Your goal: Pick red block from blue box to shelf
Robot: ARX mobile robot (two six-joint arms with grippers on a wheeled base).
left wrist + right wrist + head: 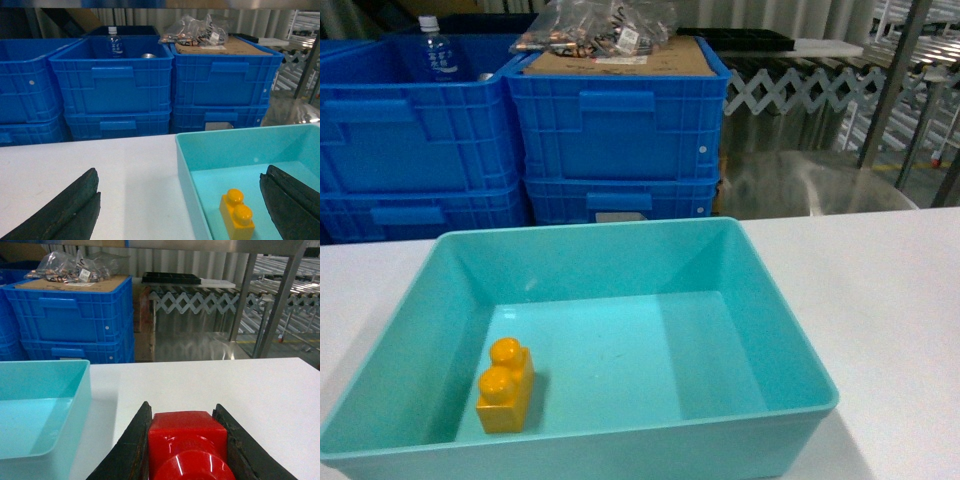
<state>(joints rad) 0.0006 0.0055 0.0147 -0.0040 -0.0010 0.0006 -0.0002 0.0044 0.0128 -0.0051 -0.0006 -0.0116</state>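
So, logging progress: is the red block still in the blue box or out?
Out. The red block sits clamped in the right gripper above the table; the blue box holds only a yellow brick.

Stacked dark blue ribbed plastic crates [615,140] stand behind the white table [880,300]; a clear plastic bottle [432,45] stands in one, and a yellow two-stud brick [505,385] lies nearby.

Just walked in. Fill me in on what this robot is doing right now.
It is moving a red block out of the blue box toward a shelf. The right gripper is shut on the block and holds it over the white table, to the right of the box. The left gripper is open and holds nothing, held level well above the table. Only a yellow-orange brick is left inside the box. The block is not on any shelf yet.
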